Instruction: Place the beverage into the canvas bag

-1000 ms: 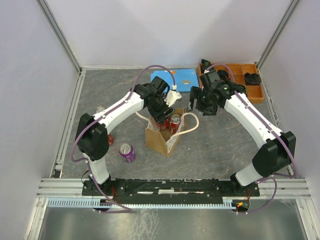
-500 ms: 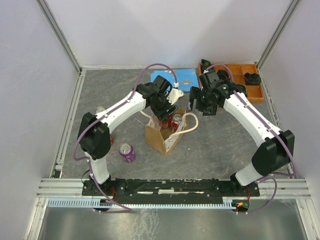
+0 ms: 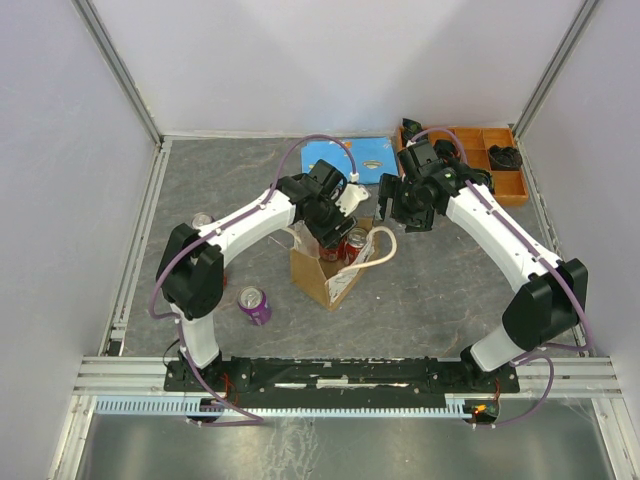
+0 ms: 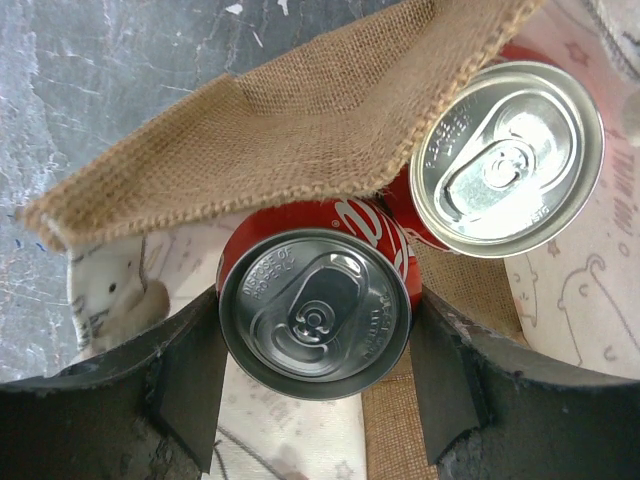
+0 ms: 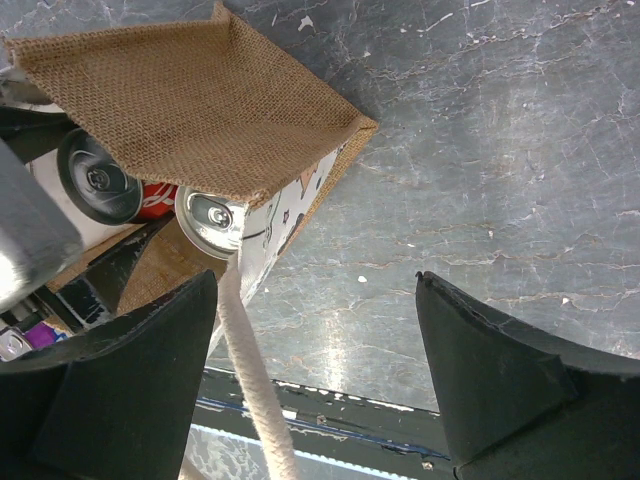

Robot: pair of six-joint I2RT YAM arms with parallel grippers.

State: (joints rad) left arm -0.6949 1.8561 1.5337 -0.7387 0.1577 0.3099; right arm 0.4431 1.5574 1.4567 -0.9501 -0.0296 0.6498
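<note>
The canvas bag (image 3: 318, 275) stands open in mid-table, its burlap wall (image 4: 300, 130) folded inward. My left gripper (image 3: 335, 233) reaches down into it, shut on a red beverage can (image 4: 315, 312) that stands upright with a pad on each side. A second red can (image 4: 505, 160) stands right beside it in the bag, and it also shows from above (image 3: 355, 240). My right gripper (image 3: 400, 205) hovers open just right of the bag (image 5: 190, 110). One cream rope handle (image 5: 250, 380) hangs between its fingers, close to the left one.
A purple can (image 3: 253, 305) lies on the table left of the bag, and another can (image 3: 200, 219) sits by the left arm. An orange compartment tray (image 3: 478, 150) with black parts is at the back right. A blue sheet (image 3: 365, 155) lies behind the bag.
The left wrist has shifted slightly right and down over the bag's opening, and now hides the can it holds from above. The right arm has barely moved.
</note>
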